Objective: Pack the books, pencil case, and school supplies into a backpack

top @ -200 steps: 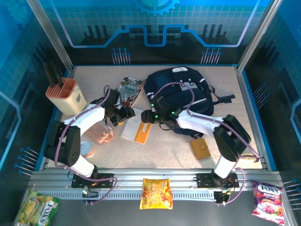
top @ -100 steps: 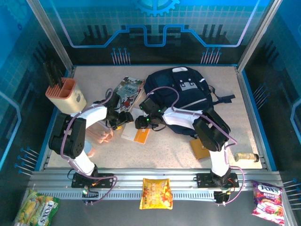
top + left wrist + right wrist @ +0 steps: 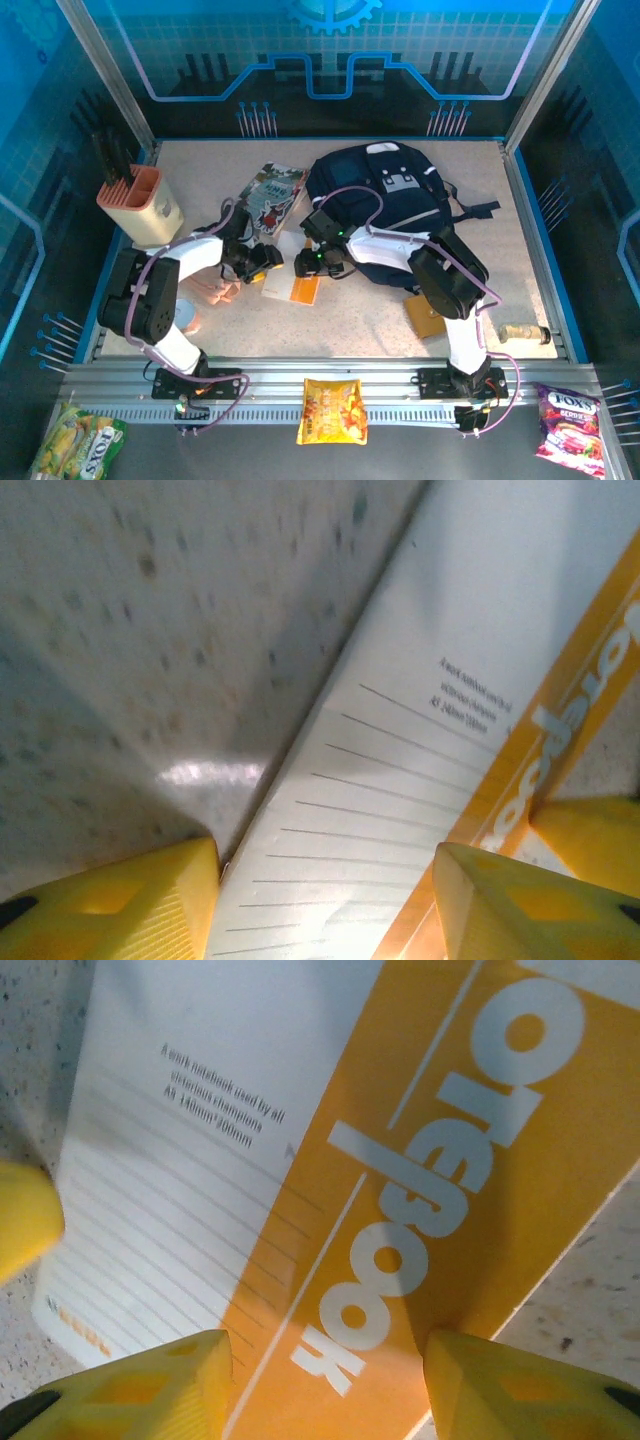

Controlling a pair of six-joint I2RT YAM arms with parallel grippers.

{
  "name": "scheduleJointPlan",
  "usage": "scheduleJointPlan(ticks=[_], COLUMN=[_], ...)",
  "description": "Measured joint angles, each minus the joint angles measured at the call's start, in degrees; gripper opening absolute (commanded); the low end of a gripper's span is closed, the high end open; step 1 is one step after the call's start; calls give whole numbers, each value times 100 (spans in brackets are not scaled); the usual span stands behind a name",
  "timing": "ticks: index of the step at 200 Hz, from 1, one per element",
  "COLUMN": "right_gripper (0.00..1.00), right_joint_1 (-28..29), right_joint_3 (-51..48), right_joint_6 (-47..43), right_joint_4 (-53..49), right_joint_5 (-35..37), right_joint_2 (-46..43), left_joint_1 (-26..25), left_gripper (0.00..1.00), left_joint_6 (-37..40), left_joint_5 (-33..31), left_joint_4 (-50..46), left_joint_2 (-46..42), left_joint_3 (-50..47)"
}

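A white-and-orange notebook (image 3: 300,290) lies flat on the table, left of the navy backpack (image 3: 395,185). My left gripper (image 3: 265,262) stands open over the notebook's (image 3: 400,780) white left edge, one fingertip (image 3: 120,900) beside that edge and the other on the orange band. My right gripper (image 3: 315,265) is open above the orange "notebook" lettering (image 3: 400,1200). In the wrist views the left gripper (image 3: 325,910) and the right gripper (image 3: 325,1390) hold nothing. A green-and-white illustrated book (image 3: 270,190) lies behind. A tan-brown square piece (image 3: 422,318) sits by the right arm. The pencil case is out of view.
A peach-and-cream holder (image 3: 140,205) with black tools stands at the far left. Pink items (image 3: 225,290) lie under the left arm. A small tan roll (image 3: 520,332) lies near the right edge. Snack bags (image 3: 333,410) rest on the front rail.
The right gripper has shifted only slightly, staying over the notebook. The left gripper has lowered to the notebook's left edge and its jaws have narrowed.
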Motion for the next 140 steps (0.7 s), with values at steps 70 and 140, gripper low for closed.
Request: scheduleJointPlan(ticks=[70, 140], right_gripper=[52, 51], right_joint_1=[-146, -146], right_joint_3=[-61, -74], right_joint_6=[-20, -17], right_joint_4=[26, 44], right_joint_5=[59, 79], right_joint_2=[0, 0], left_joint_1=[-291, -107], left_gripper=[57, 42], left_joint_6=[-299, -358], left_joint_5=[595, 238], left_joint_4=[0, -35], left_joint_2=[-387, -332], left_joint_3=[-466, -286])
